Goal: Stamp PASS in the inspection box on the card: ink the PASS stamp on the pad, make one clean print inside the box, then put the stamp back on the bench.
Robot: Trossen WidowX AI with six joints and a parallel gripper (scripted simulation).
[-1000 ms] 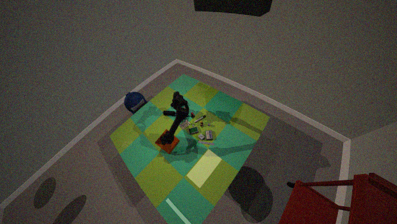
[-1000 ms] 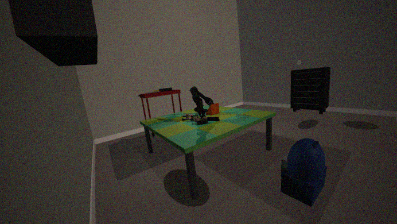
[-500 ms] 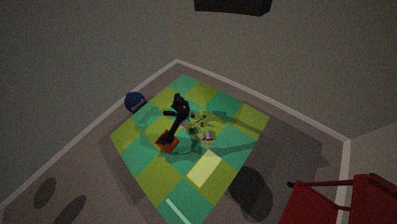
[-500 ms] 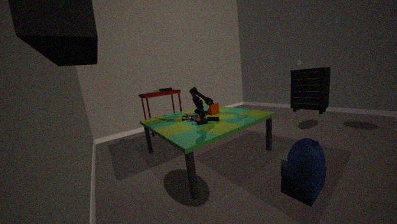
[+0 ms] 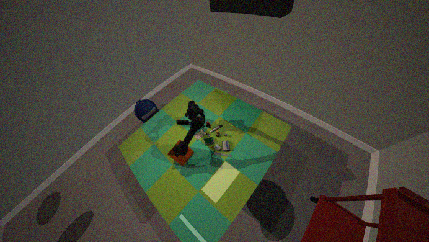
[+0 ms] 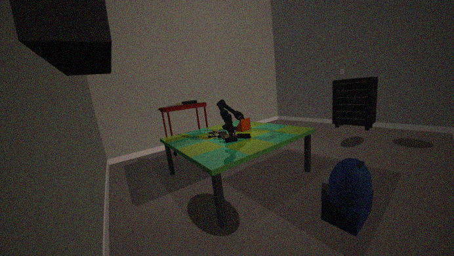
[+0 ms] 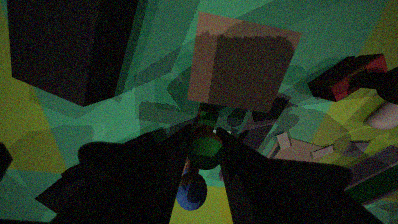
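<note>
My gripper [image 7: 203,129] [image 6: 231,134] is shut on a stamp with a round green knob [image 7: 207,151], low over the bench. Whether the stamp still touches the bench cannot be told. A second knob, blue [image 7: 191,192], stands just below it in the wrist view. A flat pinkish-brown card [image 7: 245,65] lies just beyond the fingertips, mostly in shadow; its box and any print cannot be made out. A dark open case with red [image 7: 341,86] lies to the right, possibly the ink pad. The arm hides the fingers in the top view.
A large dark block [image 7: 55,45] stands at the upper left of the wrist view. Pale pieces [image 7: 296,149] lie right of the gripper. A green panel [image 5: 208,141], a grey-white block [image 5: 225,146] and a pale tube [image 5: 216,128] lie on the checkered table [image 5: 173,186].
</note>
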